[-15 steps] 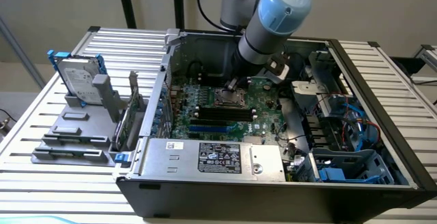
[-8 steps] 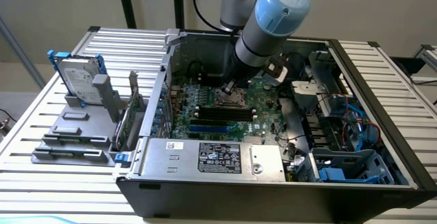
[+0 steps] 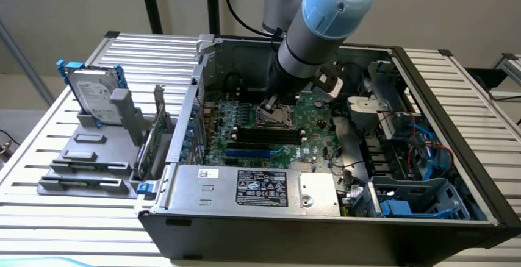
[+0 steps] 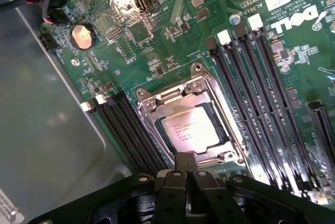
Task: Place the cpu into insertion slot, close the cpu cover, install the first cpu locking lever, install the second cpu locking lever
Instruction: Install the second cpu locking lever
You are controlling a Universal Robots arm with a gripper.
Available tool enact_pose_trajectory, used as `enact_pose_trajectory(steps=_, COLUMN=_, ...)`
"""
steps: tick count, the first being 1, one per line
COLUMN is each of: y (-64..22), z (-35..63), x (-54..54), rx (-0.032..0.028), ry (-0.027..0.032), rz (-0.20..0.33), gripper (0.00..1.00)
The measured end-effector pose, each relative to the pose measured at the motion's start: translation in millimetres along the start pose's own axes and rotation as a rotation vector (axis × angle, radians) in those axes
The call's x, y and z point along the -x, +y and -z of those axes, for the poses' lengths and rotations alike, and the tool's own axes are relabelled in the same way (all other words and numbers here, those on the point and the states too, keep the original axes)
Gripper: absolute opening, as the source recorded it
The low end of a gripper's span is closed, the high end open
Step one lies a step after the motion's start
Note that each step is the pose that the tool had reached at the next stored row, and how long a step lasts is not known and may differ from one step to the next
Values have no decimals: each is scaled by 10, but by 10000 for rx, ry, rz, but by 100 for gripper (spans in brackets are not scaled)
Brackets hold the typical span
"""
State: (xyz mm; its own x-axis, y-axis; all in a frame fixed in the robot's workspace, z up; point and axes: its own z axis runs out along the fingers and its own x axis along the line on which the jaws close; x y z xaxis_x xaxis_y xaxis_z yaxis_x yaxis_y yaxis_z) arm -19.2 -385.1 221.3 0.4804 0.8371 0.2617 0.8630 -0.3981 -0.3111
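Observation:
The cpu (image 4: 189, 128), a pale square chip, lies in the insertion slot (image 4: 222, 130) on the green motherboard. The silvery cpu cover (image 4: 157, 101) lies flat around it, and the chip shows through its window. My gripper (image 4: 185, 162) is shut with nothing between its black fingers, and its tips sit at the socket's edge, just beside the cover's rim. In the exterior view the arm reaches down into the open computer case, with the gripper (image 3: 271, 105) right over the socket (image 3: 277, 117). I cannot make out how the locking levers stand.
Long black memory slots (image 4: 256, 93) flank the socket on both sides. A coin battery (image 4: 82, 35) sits further off on the board. The power supply (image 3: 252, 188), a blue drive cage (image 3: 415, 200) and cables crowd the case. A hard drive (image 3: 91, 93) stands outside on the exterior view's left.

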Motion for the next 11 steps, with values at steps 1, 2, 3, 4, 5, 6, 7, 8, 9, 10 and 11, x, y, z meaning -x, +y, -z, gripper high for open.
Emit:
enact_pose_trajectory(steps=1, y=-6, z=42, x=4, rx=0, ry=-1, rz=0, gripper=11)
enact_pose_trajectory(steps=2, y=-12, z=84, x=8, rx=0, ry=0, rz=0, gripper=11)
enact_pose_trajectory(steps=3, y=-15, z=120, x=17, rx=0, ry=0, rz=0, gripper=11)
enact_pose_trajectory(steps=4, y=-18, z=142, x=29, rx=0, ry=2, rz=0, gripper=11)
enact_pose_trajectory(steps=5, y=-21, z=159, x=42, rx=1, ry=0, rz=-2, gripper=11)
enact_pose_trajectory(steps=6, y=-27, z=168, x=58, rx=2, ry=-2, rz=-2, gripper=11)
enact_pose_trajectory(steps=7, y=-36, z=173, x=75, rx=4, ry=-6, rz=-2, gripper=11)
enact_pose_trajectory(steps=8, y=-45, z=179, x=92, rx=7, ry=-12, rz=-2, gripper=11)
enact_pose_trajectory(steps=9, y=-54, z=183, x=109, rx=10, ry=-18, rz=-4, gripper=11)
enact_pose_trajectory(steps=10, y=-63, z=188, x=127, rx=14, ry=-25, rz=-5, gripper=11)
enact_pose_trajectory(steps=11, y=-70, z=193, x=143, rx=18, ry=-32, rz=-7, gripper=11)
